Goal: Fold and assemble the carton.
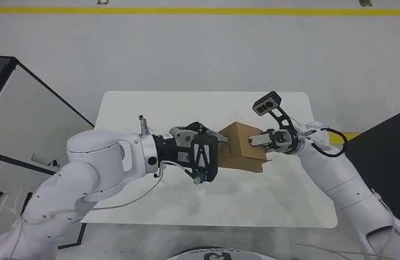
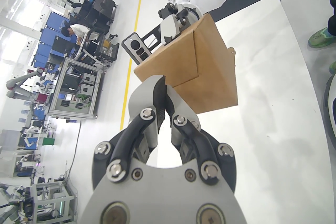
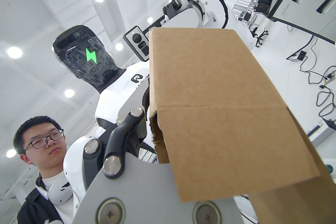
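- Brown cardboard between both claws: holding the carton (image 1: pixel 242 146) over the middle of the white bench (image 1: pixel 154 110), set askew to the bench's edges.
- Holding the left claw (image 1: pixel 218 148) (image 2: pixel 163 84) pinched down to a thin slit, fingertips sitting right at the carton's near corner; not being able to tell whether pinching any cardboard or merely touching it.
- Sitting with that claw at the carton's end toward the robot's left, seen from the top.
- Clamping the right claw (image 1: pixel 257 140) (image 2: pixel 172 33) over the carton's opposite, upper edge, laying one white finger flat on the outer face and hiding the other behind the wall.
- Showing, on the carton's face toward the left claw, flaps folded in and overlapping along a slanted seam.
- Showing, from the right wrist, a broad side panel with a crease running across it, and an open end with a loose flap just beside the claw's base.
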`<state>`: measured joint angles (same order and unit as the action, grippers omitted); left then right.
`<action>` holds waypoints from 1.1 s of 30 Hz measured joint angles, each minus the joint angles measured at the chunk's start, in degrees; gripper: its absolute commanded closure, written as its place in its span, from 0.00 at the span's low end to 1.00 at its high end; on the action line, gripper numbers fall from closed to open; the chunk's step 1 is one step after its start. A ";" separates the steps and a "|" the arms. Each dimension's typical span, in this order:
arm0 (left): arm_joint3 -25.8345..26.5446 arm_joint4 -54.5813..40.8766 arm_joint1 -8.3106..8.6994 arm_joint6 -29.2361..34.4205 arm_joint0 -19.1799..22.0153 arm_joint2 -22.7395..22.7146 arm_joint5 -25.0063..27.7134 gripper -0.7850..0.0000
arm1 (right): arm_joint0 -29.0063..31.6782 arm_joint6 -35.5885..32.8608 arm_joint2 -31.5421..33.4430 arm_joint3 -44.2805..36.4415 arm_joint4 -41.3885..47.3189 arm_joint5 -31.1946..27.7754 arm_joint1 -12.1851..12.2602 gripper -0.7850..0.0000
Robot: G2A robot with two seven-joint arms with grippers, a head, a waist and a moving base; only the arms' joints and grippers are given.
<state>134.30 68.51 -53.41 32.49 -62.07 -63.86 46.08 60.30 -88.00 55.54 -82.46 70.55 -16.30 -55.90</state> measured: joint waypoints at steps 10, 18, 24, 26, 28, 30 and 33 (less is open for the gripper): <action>0.35 -0.99 0.50 -1.35 -1.56 -4.01 0.19 0.51 | 1.00 0.00 1.87 -2.61 2.20 0.00 0.59 1.00; 0.35 -0.03 0.74 -2.10 -2.81 -5.74 -0.34 0.00 | 1.13 0.00 1.57 -3.07 2.95 0.00 0.74 1.00; 0.35 0.72 1.19 -3.30 -5.29 -9.49 -0.56 0.00 | 1.13 0.00 1.57 -3.07 2.95 0.00 0.73 1.00; 0.35 0.79 1.42 -4.12 -6.64 -11.56 -0.40 0.00 | 1.13 0.00 1.57 -3.07 2.95 0.00 0.73 1.00; 0.35 0.47 1.65 -5.26 -8.37 -13.94 -0.35 0.00 | 1.40 0.58 1.74 -3.32 2.69 0.13 0.71 1.00; 0.35 0.14 1.84 -6.45 -10.00 -16.04 0.01 0.00 | 1.87 0.69 2.35 -3.57 2.74 0.11 0.64 1.00; 0.35 -0.20 2.13 -8.46 -12.51 -19.15 1.17 0.00 | 2.23 -0.03 3.17 -3.46 3.21 0.02 0.53 1.00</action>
<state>134.64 68.31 -51.28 24.03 -74.59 -83.01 47.25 62.53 -88.03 58.71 -85.93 73.76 -16.27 -55.36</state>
